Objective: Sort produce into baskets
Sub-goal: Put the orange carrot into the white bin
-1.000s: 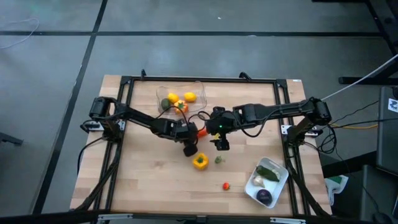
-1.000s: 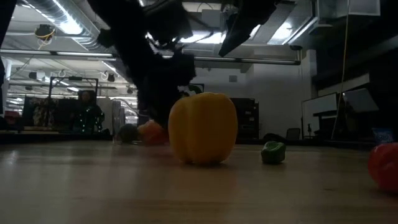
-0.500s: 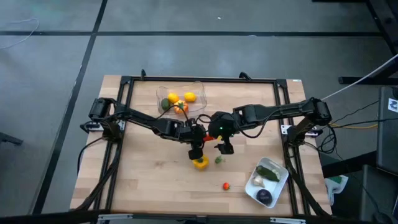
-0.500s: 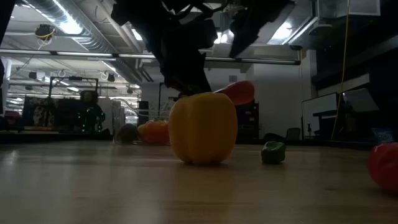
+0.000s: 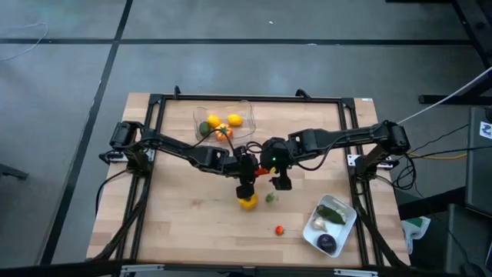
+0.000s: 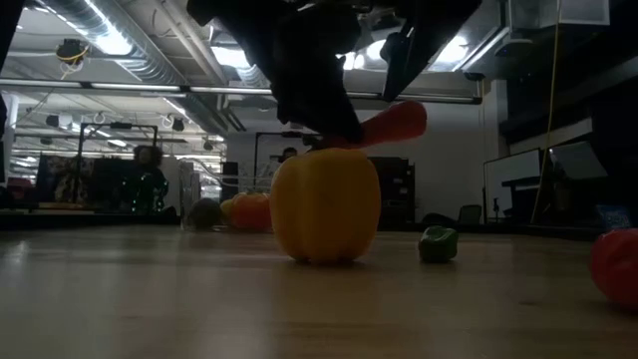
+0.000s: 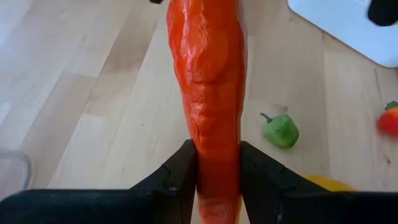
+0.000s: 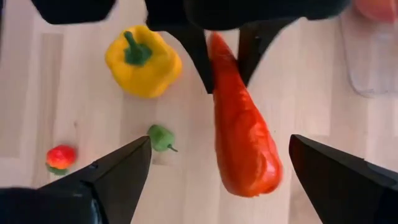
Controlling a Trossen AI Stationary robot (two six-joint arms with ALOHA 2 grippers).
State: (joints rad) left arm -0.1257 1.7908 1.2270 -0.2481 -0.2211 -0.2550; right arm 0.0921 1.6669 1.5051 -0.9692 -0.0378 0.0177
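My left gripper point(image 7: 217, 180) is shut on a red carrot-like piece point(image 7: 208, 81) above mid-table; the piece also shows in the high view point(image 5: 262, 171) and in the low view point(image 6: 395, 122). My right gripper point(image 8: 217, 149) is open just to the right of it. Its two fingers stand on either side of the piece's free end point(image 8: 249, 168) without touching. A yellow pepper point(image 5: 247, 201) stands on the table below the left gripper point(image 5: 247, 183). A small green piece point(image 5: 270, 198) and a small red piece point(image 5: 280, 229) lie near it. My left gripper pinches the carrot-like piece's near end point(image 7: 216, 163) between its two fingers point(image 7: 181, 174). The fingers lie along the piece, which sticks out ahead of them toward the right gripper. The piece is lifted clear of the table, above the yellow pepper point(image 6: 324, 204).
A clear tub point(image 5: 244, 108) at the far middle holds lemons, an orange piece and a green one. A white tray point(image 5: 350, 209) at the near right holds a green piece and a purple ball. Bare wood lies at the near left.
My left gripper has carried the carrot-like piece toward the table's right and a little up, over the yellow pepper and between the right gripper's open fingers. The right gripper has shifted slightly toward the right.
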